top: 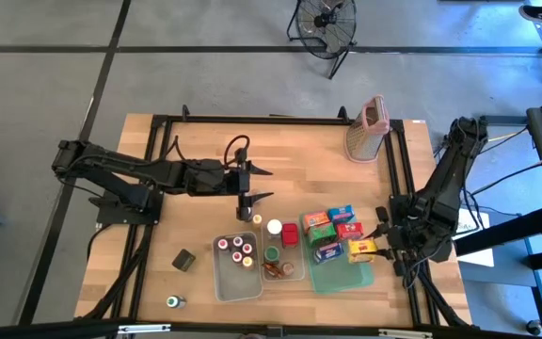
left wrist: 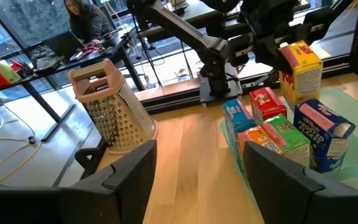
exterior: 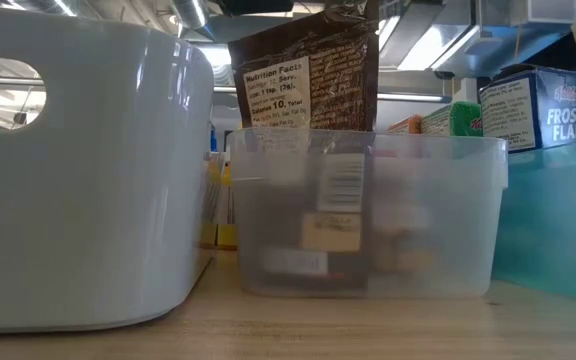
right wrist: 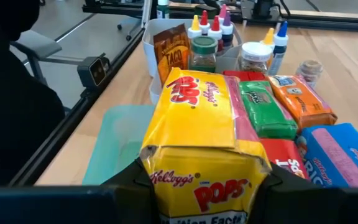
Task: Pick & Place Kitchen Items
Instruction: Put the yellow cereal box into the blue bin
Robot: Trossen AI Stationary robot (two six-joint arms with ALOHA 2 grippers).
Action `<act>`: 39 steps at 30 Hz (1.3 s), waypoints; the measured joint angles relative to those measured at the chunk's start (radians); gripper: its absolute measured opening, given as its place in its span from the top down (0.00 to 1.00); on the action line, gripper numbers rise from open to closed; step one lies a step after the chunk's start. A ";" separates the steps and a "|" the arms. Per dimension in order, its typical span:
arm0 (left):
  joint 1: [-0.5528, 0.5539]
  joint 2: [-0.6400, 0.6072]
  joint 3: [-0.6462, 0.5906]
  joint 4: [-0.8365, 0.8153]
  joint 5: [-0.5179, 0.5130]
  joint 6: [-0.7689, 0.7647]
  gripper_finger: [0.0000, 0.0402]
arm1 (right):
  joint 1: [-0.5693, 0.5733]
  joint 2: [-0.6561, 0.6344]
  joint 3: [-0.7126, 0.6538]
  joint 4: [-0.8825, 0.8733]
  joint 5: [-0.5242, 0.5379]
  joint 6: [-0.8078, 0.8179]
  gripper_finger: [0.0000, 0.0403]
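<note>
Right gripper (right wrist: 197,180) clamps a glossy yellow cardboard cereal carton (right wrist: 197,130) above the translucent green plastic tray (top: 342,275); left gripper (top: 257,184), beside it, gapes empty.

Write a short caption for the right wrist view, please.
Right gripper holds a yellow Pops carton above the green tray.
</note>
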 joint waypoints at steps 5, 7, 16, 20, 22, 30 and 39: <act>0.001 0.000 0.000 0.000 0.000 0.005 0.41 | -0.019 0.000 0.000 0.000 -0.008 -0.001 0.68; 0.001 0.000 0.000 0.001 0.000 0.007 0.41 | -0.026 0.000 0.000 -0.003 -0.010 -0.002 0.68; 0.001 0.000 0.000 0.007 0.000 0.016 0.41 | -0.047 0.027 -0.023 0.022 -0.017 0.000 0.68; 0.001 0.000 0.000 0.007 0.000 0.016 0.41 | -0.056 0.026 -0.065 0.101 -0.012 -0.022 0.68; 0.001 0.000 0.000 0.008 0.000 0.016 0.41 | -0.059 0.026 -0.068 0.119 -0.016 -0.050 0.68; 0.001 0.000 0.000 0.008 0.000 0.008 0.41 | -0.059 0.027 -0.069 0.123 -0.018 -0.071 0.68; 0.001 0.000 0.000 0.007 0.000 0.008 0.41 | -0.059 0.027 -0.071 0.143 -0.019 -0.099 0.68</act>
